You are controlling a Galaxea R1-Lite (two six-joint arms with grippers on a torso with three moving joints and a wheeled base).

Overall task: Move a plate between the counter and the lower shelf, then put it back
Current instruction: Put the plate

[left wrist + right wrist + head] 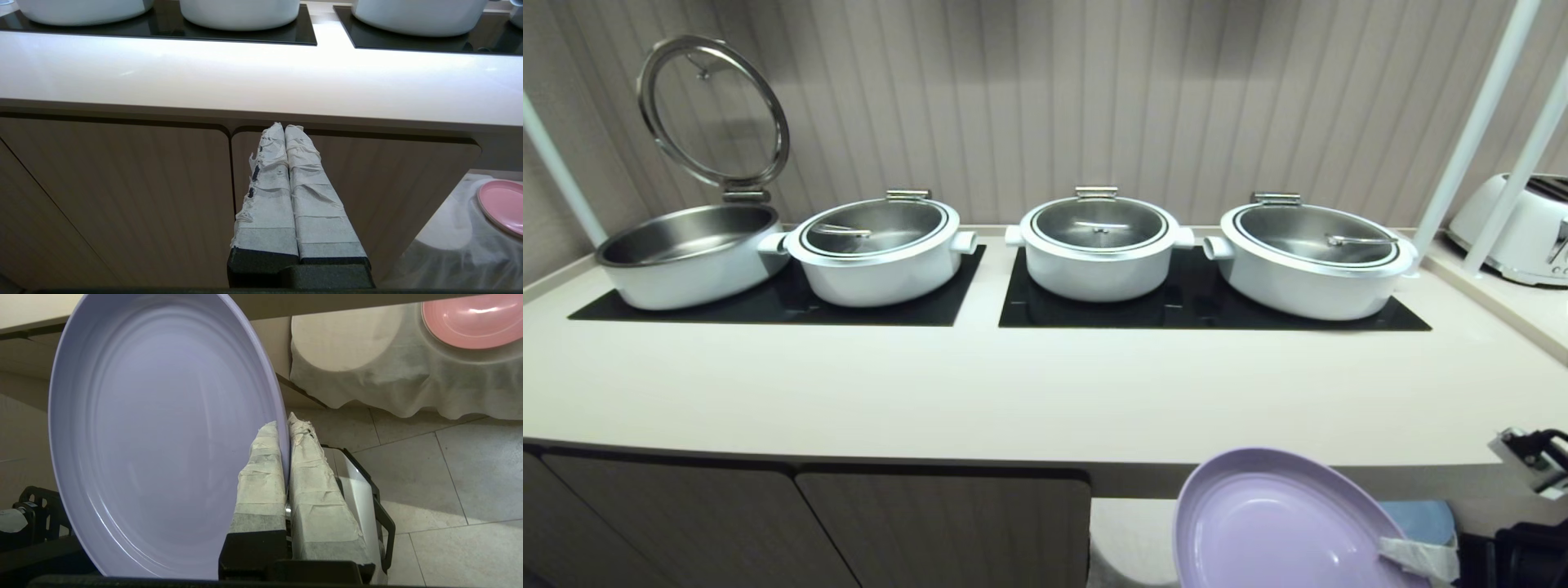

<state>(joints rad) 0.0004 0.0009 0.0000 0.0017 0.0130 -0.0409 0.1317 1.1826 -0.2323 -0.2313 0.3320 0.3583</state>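
The lilac plate [1274, 523] [163, 437] hangs tilted in the air, just below and in front of the counter's [1045, 392] rounded front edge at the right. My right gripper [286, 425] [1409, 554] is shut on the plate's rim, one taped finger inside the rim and one outside. Behind the plate, the lower shelf [408, 384] [449, 245] shows its wrinkled white cloth with a bare round mound. My left gripper [284, 127] is shut on nothing and hangs before the cabinet doors under the counter [261, 77].
A pink plate [474, 322] [502, 206] lies on the shelf cloth. Several white pots [1098, 245] stand on two black hob panels [1217, 314]; the leftmost has its lid [712, 110] raised. A toaster [1515, 229] and white posts [1474, 122] stand at the right. Tiled floor [470, 477] lies below.
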